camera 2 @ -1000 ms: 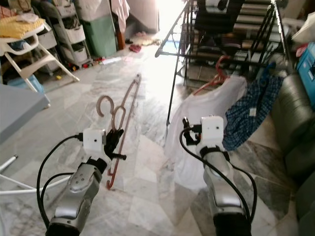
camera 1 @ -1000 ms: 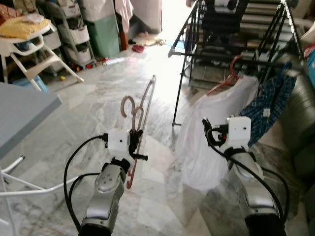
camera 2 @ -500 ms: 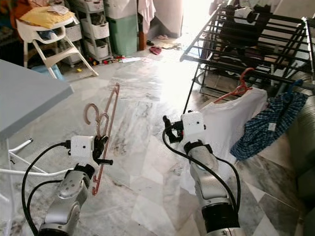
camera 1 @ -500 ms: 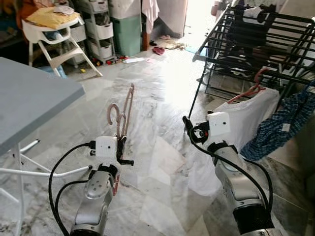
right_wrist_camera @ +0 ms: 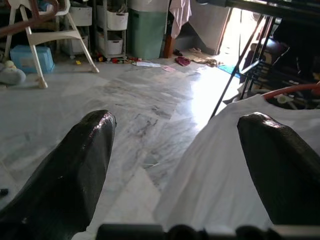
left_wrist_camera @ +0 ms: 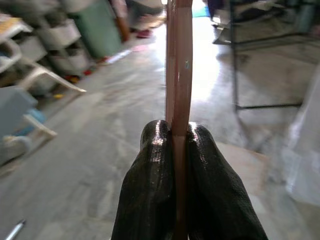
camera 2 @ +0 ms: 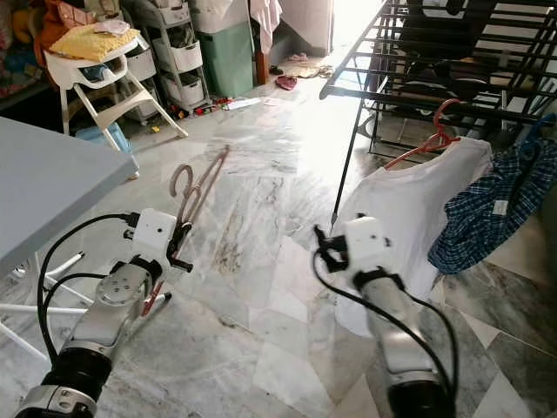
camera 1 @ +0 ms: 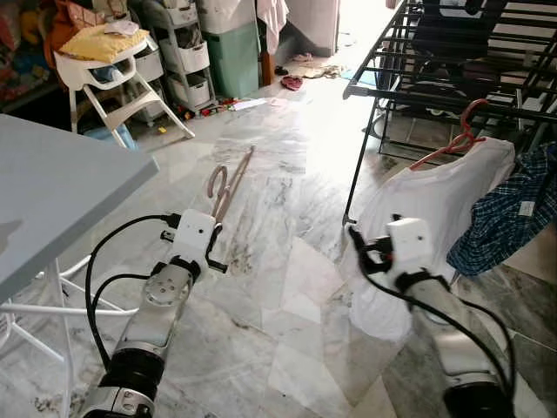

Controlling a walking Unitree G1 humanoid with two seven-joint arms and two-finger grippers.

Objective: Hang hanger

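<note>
Nearest, left side: left gripper (left_wrist_camera: 179, 150), black fingers pinched tight on the shaft of a pinkish-brown hanger (camera 1: 228, 181). The hanger, possibly two nested, juts up and forward from the grip with its hooks uppermost, over bare floor and well apart from any rail.

Nearest, right side: right gripper (right_wrist_camera: 177, 165), fingers spread wide with nothing between them, raised just in front of the hanging shirt.

Beside the left arm: grey table (camera 1: 52, 200), edge and white legs showing.

Underfoot: marble tile floor (camera 1: 287, 287).

Middle distance, right: white shirt (camera 1: 435, 205) on a red hanger (camera 1: 457, 139), hooked on a lower bar of the black drying rack (camera 1: 452, 52). Just beside it, a blue checked shirt (camera 1: 505, 218) draped from the same rack.

Far, left: white high chair (camera 1: 113, 78) with yellow cloth on its tray; plastic drawer units and a green bin (camera 1: 231, 57) behind; small items scattered on the floor near the doorway.

Task status: hanger secured in the left gripper; not yet hung. Remaining, by my estimate: carry it across to the rack, lift the hook over a free bar, release.
</note>
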